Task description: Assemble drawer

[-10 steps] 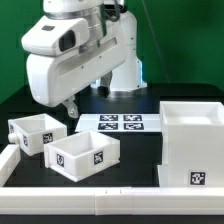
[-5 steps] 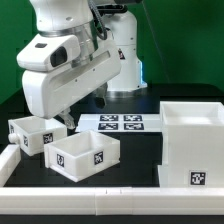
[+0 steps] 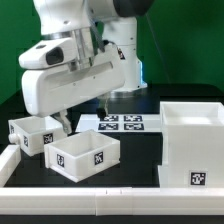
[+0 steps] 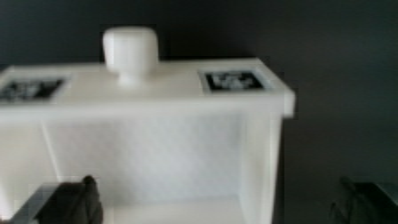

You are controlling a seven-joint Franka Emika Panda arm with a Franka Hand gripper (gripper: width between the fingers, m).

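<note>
Two small white open-topped drawers lie on the black table at the exterior view's left: one further back (image 3: 36,131) and one nearer the front (image 3: 84,153) with a marker tag on its face. The large white drawer housing (image 3: 194,143) stands at the exterior view's right. My gripper (image 3: 66,121) hangs just above the front drawer's far rim, open and empty. In the wrist view that drawer (image 4: 151,140) fills the picture, with its round knob (image 4: 130,50) and two tags on its rim. My gripper (image 4: 222,205) straddles one wall, with dark fingertips (image 4: 71,205) on either side.
The marker board (image 3: 122,123) lies flat behind the drawers, between them and the housing. A low white rail (image 3: 100,197) runs along the table's front edge and up its left side. The arm's big white body hangs over the table's left half.
The arm has swung toward the exterior view's left and come lower, bringing the gripper down over the front small drawer. No part has moved.
</note>
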